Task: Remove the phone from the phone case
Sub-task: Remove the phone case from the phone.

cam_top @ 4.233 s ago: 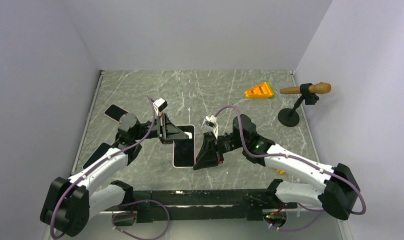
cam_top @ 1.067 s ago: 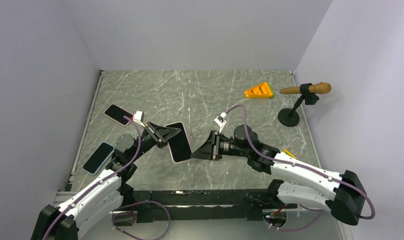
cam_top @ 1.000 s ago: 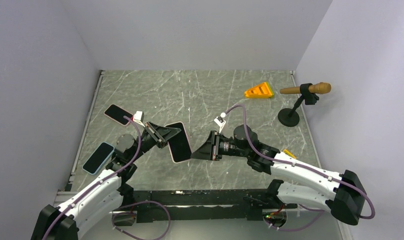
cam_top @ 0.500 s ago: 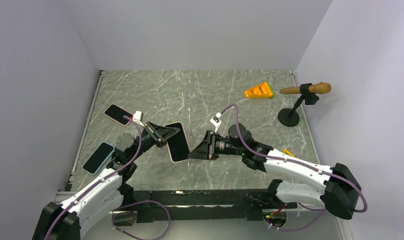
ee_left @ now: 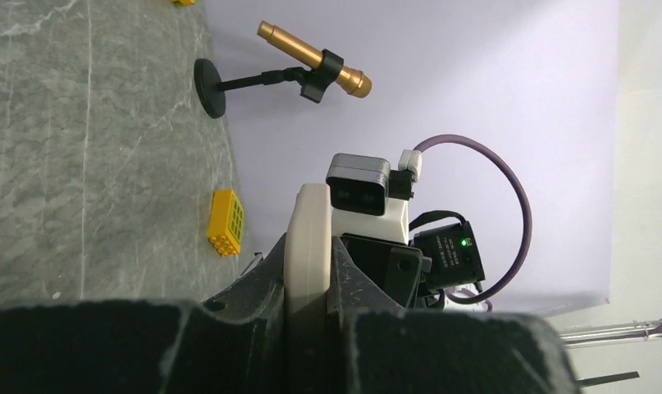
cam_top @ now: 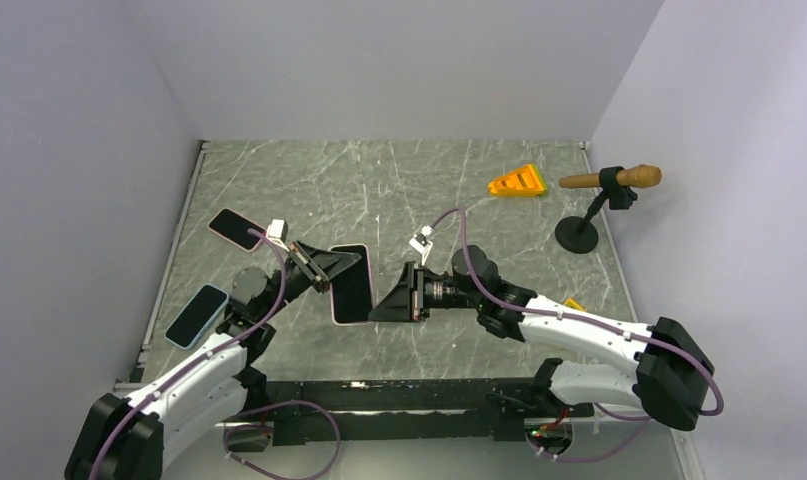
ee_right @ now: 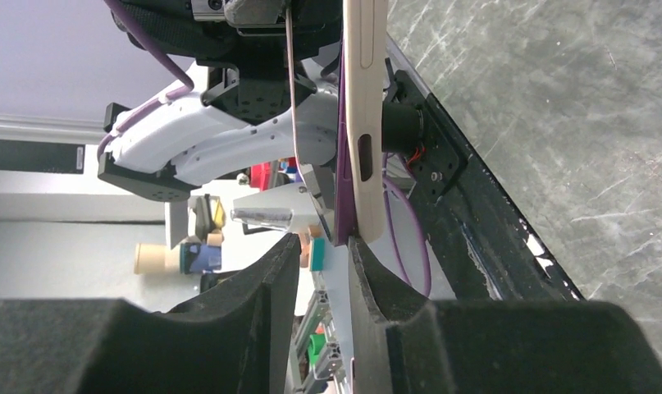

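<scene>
Lavender walls [cam_top: 379,60] close round a grey, white-veined worktop [cam_top: 429,170]. A microphone stand [cam_top: 577,235] is near its far right edge, with a brown microphone [cam_top: 611,179] clipped across the top.

Well apart from that stand, towards the left arm and nearer the arm bases, the phone [cam_top: 349,290] is held up off the worktop between the two arms. It is tilted, with its dark screen facing the overhead camera. It sits inside the phone case [ee_left: 308,238], whose pale pinkish rim runs round the screen.

The left tool [cam_top: 329,270] is closed on the case. Its wrist view shows the cream edge pinched tight between both fingers [ee_left: 368,271], on the side of the phone farthest from the stand.

The right tool [ee_right: 323,246] reaches the phone's lower corner on the stand side. It is slightly open, with the case's edge between the two sides. In its wrist view the tip of one finger [ee_right: 376,328] touches the case's end edge, just below an oval cut-out in the side wall; the other finger is clear of it.

An orange wedge [cam_top: 517,181] lies near the stand, on its left and a little farther back. A yellow brick [ee_left: 227,222] lies near the stand on its near side, close to the right arm. Beyond the held phone from the stand, two more phones lie flat: a pink-edged phone [cam_top: 231,228] and, nearer the bases, a pale blue phone [cam_top: 195,315].
</scene>
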